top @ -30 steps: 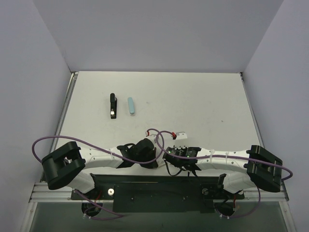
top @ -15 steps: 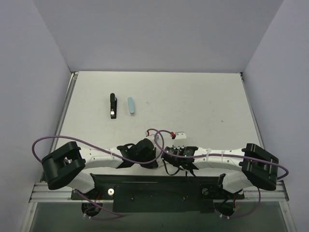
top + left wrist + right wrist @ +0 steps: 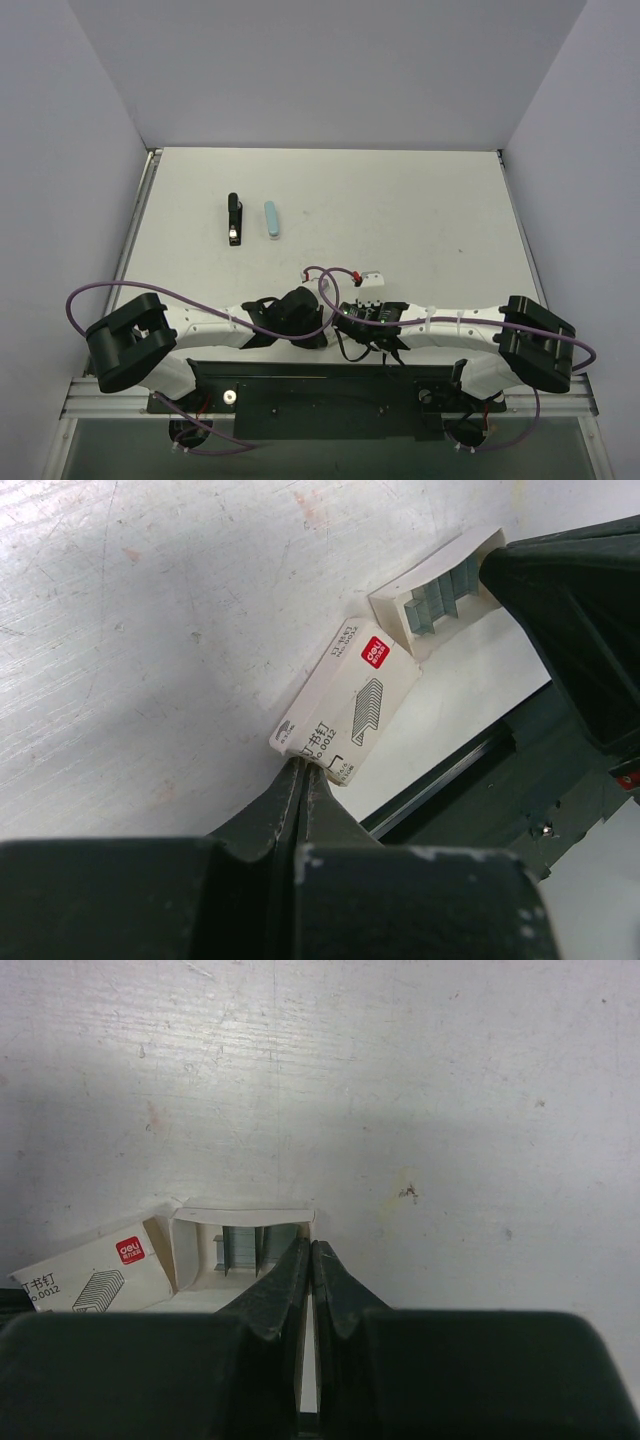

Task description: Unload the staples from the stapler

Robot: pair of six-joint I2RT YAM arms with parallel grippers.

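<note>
Right arm (image 3: pixel 535 340) elbow edges inward. Right gripper (image 3: pixel 310 1250) jaws pinched together at staple tray (image 3: pixel 245 1245) wall; left gripper (image 3: pixel 303 770) closed at box sleeve (image 3: pixel 345 700) corner. Stapler (image 3: pixel 233 220) lies far-left, well apart, untouched: unloading not started

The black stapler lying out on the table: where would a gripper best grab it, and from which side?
Probably mid-body, from straight above. The stapler lies flat on the table, long and narrow, so fingers could close across its slim width. The teal piece lies beside it but apart, leaving room for a finger.
</note>
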